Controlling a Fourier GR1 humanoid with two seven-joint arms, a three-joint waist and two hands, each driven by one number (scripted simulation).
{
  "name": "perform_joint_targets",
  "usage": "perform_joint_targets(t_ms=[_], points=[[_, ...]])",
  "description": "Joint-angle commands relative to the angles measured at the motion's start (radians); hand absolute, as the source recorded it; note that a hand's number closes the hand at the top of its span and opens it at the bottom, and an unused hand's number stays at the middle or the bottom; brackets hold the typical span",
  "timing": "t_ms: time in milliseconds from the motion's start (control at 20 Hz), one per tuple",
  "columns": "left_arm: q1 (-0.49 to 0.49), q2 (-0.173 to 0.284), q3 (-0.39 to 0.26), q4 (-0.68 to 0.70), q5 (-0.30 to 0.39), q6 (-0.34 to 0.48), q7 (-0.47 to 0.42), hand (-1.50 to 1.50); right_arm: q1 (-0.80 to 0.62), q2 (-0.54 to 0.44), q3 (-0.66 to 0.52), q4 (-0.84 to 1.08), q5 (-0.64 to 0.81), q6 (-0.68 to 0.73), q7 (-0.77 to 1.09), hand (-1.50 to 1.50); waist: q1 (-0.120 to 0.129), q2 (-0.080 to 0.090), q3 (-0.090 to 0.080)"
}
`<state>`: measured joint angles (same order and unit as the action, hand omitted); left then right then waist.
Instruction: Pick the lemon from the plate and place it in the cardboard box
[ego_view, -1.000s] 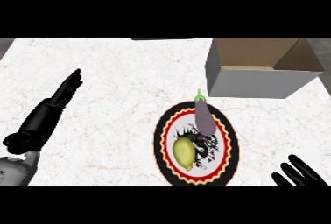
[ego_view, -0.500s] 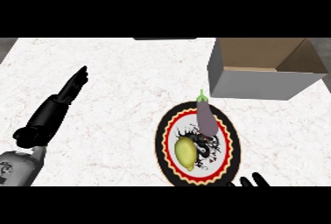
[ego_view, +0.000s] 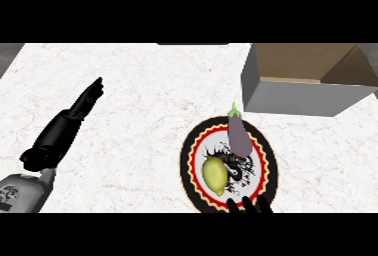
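The right robot hand (ego_view: 249, 206) has slid in from the table's near-right corner, fingertips now at the plate's near rim, holding nothing. The yellow oval lemon (ego_view: 215, 176) waits untouched on the black, red-rimmed round plate (ego_view: 190, 165); the open brown cardboard box (ego_view: 304, 80) sits at the far-right edge.

Over the last second the right hand (ego_view: 249, 206) has travelled left along the near edge of the view, from the right corner beside the plate (ego_view: 190, 159) to a position at the plate's near rim; only its fingertips now show, overlapping that rim just near and right of the lemon (ego_view: 215, 175). The left hand (ego_view: 74, 119), fingers extended, has shifted slightly right and farther, with more of its grey forearm (ego_view: 23, 190) visible at lower left.
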<state>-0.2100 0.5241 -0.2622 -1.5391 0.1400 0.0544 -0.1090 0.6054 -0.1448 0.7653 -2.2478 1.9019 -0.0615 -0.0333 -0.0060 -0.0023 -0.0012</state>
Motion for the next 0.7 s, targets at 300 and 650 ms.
perform_joint_targets(t_ms=[300, 650], points=[[-0.069, -0.067, 0.02, 0.019, -0.052, -0.011, 0.071, 0.0, -0.131, 0.139, 0.099, 0.194, 0.119, 0.006, 0.147, -1.5, 0.003, 0.002, 0.001], [-0.039, -0.1, 0.051, 0.031, -0.091, -0.046, 0.033, 0.0, -0.192, 0.142, 0.146, 0.201, 0.159, 0.106, 0.257, -1.5, 0.001, 0.002, 0.001]])
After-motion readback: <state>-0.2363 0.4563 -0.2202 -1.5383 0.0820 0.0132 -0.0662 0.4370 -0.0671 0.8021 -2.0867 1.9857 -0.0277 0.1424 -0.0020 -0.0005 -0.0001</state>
